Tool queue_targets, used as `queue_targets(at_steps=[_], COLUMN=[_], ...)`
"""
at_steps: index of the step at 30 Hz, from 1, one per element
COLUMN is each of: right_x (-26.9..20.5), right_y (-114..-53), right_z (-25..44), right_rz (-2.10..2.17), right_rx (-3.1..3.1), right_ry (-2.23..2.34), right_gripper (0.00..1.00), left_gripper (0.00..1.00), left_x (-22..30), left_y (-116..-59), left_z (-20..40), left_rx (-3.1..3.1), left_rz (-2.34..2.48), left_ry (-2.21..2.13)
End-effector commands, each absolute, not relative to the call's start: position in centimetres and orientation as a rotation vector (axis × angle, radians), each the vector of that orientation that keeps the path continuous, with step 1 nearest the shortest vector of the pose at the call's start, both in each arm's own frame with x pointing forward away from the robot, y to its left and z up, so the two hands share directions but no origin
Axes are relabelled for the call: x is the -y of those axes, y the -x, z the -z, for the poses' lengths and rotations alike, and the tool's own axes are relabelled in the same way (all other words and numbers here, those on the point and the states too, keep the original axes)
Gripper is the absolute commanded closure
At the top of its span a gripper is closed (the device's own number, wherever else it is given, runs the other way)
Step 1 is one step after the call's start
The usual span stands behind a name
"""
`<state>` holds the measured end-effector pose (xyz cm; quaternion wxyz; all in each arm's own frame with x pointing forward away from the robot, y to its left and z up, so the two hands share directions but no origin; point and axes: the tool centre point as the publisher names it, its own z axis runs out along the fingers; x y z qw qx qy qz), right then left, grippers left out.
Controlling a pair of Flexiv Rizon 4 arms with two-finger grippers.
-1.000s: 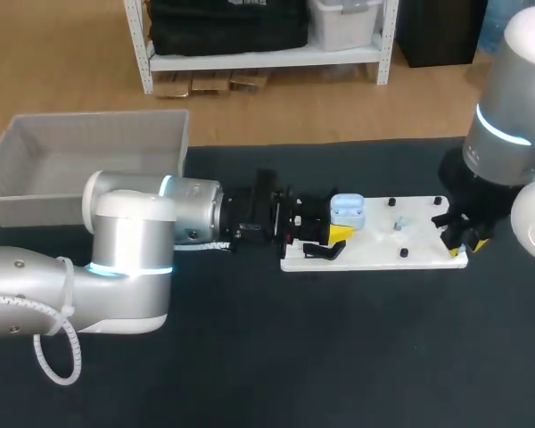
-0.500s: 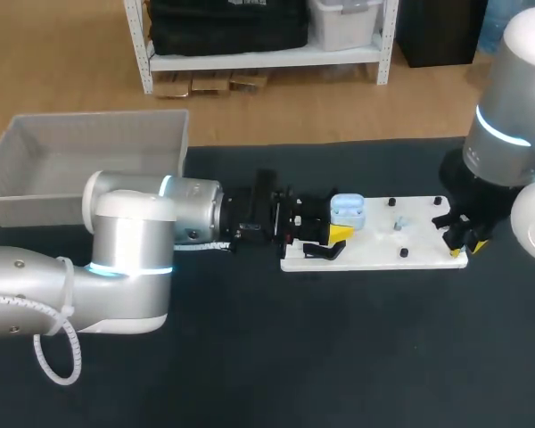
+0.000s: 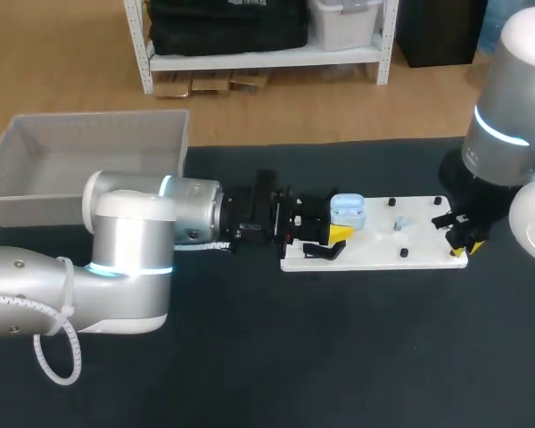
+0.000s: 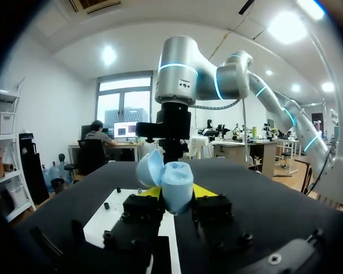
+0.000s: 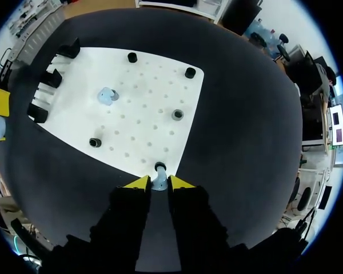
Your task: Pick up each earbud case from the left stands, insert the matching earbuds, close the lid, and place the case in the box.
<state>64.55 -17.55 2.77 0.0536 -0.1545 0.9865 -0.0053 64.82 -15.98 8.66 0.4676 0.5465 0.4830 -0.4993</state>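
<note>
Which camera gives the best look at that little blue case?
The left wrist view: the blue case sits close, lid open, between the left gripper's fingers. The head view shows it small, from above; the right wrist view only a sliver past the white board.

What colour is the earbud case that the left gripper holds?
Light blue. The earbud case shows best in the left wrist view.

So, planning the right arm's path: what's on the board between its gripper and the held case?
Right wrist view: one blue earbud, black pegs and black stands on the board.
</note>
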Motion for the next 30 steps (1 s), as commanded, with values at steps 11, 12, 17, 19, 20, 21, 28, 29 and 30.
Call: queue_targets(at_steps=[11, 12, 17, 19, 20, 21, 28, 29, 30], right_x=[17.3, 17.2, 16.8, 16.5, 16.3, 16.1, 13.9, 13.5, 13.1], right_y=[-63.5, -63.4, -62.6, -62.4, -62.3, -62.1, -61.1, -60.9, -60.7], right_z=[-4.5, -4.6, -6.1, -7.0, -7.5, -8.1, -12.6, -13.2, -13.7], right_rz=[0.042, 0.044, 0.069, 0.091, 0.095, 0.113, 0.213, 0.215, 0.227], right_rx=[-2.975, -2.973, -2.954, -2.942, -2.94, -2.942, -2.988, -2.995, -2.999], right_ry=[0.469, 0.469, 0.472, 0.47, 0.466, 0.457, 0.309, 0.284, 0.266], right_gripper=[1.0, 1.0, 1.0, 1.0, 1.0, 1.0, 1.0, 1.0, 1.0], left_gripper=[1.0, 1.0, 1.0, 1.0, 1.0, 1.0, 1.0, 1.0, 1.0], left_x=[16.0, 16.0, 16.0, 16.0, 16.0, 16.0, 16.0, 16.0, 16.0], left_y=[-64.6, -64.6, -64.6, -64.6, -64.6, -64.6, -64.6, -64.6, -64.6], left_z=[-8.6, -8.6, -8.6, -8.6, -8.6, -8.6, -8.6, -8.6, -8.6], left_rx=[-1.186, -1.186, -1.186, -1.186, -1.186, -1.186, -1.186, -1.186, -1.186], left_rz=[1.218, 1.218, 1.218, 1.218, 1.218, 1.218, 1.218, 1.218, 1.218], left_ry=[-1.335, -1.335, -1.335, -1.335, -1.335, -1.335, -1.335, -1.335, -1.335])
